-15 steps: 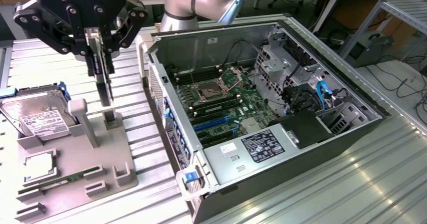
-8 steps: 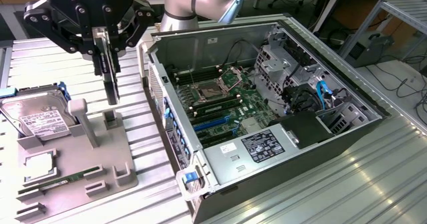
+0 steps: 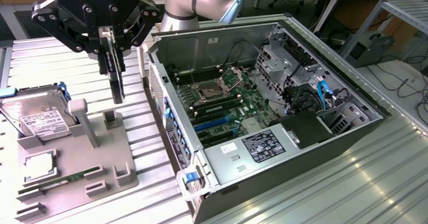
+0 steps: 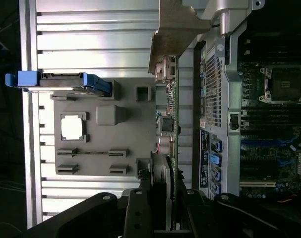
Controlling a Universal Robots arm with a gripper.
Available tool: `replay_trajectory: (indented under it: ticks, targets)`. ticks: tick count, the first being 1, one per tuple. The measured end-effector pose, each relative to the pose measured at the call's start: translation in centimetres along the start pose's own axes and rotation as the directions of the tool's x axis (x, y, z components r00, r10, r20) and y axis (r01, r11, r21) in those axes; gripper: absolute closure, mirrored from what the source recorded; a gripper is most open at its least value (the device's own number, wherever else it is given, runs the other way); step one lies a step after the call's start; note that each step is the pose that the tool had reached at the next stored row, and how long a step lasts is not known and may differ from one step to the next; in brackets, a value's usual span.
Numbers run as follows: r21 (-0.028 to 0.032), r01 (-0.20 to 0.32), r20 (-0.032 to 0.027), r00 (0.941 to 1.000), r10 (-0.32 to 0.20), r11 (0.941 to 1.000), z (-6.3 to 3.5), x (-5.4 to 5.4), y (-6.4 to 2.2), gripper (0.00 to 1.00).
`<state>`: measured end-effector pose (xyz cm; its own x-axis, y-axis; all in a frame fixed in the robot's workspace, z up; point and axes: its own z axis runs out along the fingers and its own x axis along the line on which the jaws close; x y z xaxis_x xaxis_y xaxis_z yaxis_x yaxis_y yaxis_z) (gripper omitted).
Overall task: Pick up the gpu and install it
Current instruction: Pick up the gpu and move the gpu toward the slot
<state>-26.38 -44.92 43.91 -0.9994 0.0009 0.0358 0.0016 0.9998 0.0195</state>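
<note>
My gripper is shut on the gpu, a thin dark card that hangs on edge from the fingers. It is lifted well above the grey holder tray, over a small upright post, to the exterior view's left of the open computer case. In the wrist view the gpu is seen edge-on between my fingers, with its silver bracket at the far end. It lies between the grey tray and the case's rear panel.
A hard drive with a white label leans in the tray, with a CPU and a green memory stick nearer the front. Inside the case lie the motherboard, blue slots and cables. The table is ribbed metal.
</note>
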Motion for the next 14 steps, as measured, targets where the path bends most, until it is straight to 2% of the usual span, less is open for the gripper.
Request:
replay_trajectory:
  ticks: [14]
  targets:
    - [0.0, 0.0, 0.0001, 1.0, 0.0, 1.0, -0.05, -1.4, 0.0, 0.72]
